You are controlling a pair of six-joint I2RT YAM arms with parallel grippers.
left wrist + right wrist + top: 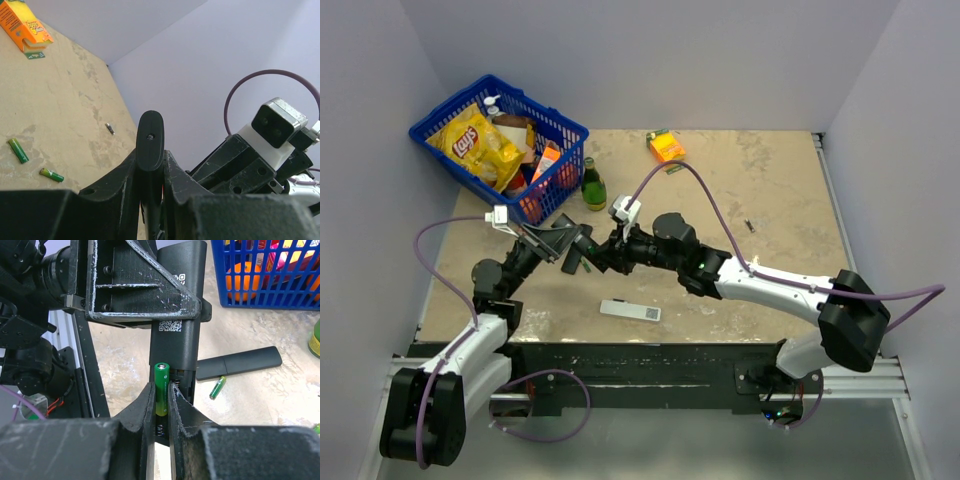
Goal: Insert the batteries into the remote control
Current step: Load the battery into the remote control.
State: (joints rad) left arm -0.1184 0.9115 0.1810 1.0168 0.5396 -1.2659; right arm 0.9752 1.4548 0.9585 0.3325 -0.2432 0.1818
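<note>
1. In the overhead view, walls close off the table (770,210) on the left, far and right sides. The arms' bases sit along the near edge.
2. Both grippers meet left of centre, near the green bottle (592,186) and the blue basket (500,140). The widest room for moving is to their right. There, an orange box (665,146) lies by the far edge.
3. A white remote (630,311) lies near the near edge, just below the grippers.
4. The left gripper (150,172) is clamped on the remote control (150,140), holding it off the table. Its rounded end sticks out past the fingers.
5. The right gripper (161,407) is closed on one green battery (161,387), which stands upright against the remote's open compartment. I can see a spring below it, but I can't tell if the battery is seated.
6. The right wrist camera best shows that battery and a black flat strip (240,362) lying on the table beside the remote. From overhead the arms partly cover both.
7. Only the left wrist camera clearly shows two loose batteries (18,150) on the tabletop, near each other and well apart from the orange box.
8. The basket holds a yellow chip bag (480,145) and an orange carton (548,160). I can't identify the rest.
</note>
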